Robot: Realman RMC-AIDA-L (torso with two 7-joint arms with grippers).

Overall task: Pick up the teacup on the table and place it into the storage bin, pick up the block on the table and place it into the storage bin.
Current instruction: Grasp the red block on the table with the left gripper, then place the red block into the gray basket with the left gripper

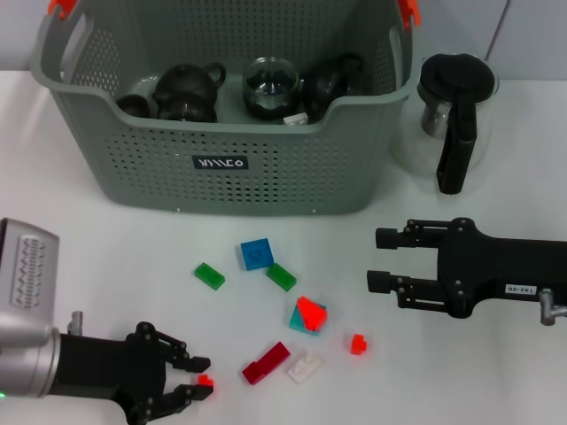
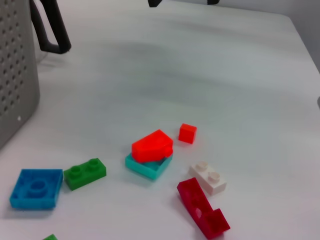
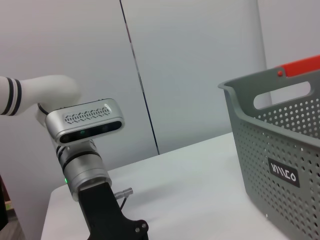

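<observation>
The grey-green storage bin (image 1: 266, 177) stands at the back of the table, and its wall also shows in the left wrist view (image 2: 15, 75) and the right wrist view (image 3: 287, 145). Inside it lie dark teapots (image 1: 186, 93), a glass cup (image 1: 270, 87) and a small dark cup (image 1: 133, 104). No teacup shows on the table. At the front left, my left gripper (image 1: 203, 377) is low over the table, closing on a small red block (image 1: 205, 381). My right gripper (image 1: 379, 258) hovers open right of the blocks, holding nothing.
Loose blocks lie in front of the bin: blue (image 1: 257, 254), two green (image 1: 282, 276), red on teal (image 1: 308, 314), small red (image 1: 358, 343), dark red (image 1: 266, 362), white (image 1: 304, 366). A clear glass pitcher (image 1: 456, 97) with a black handle stands right of the bin.
</observation>
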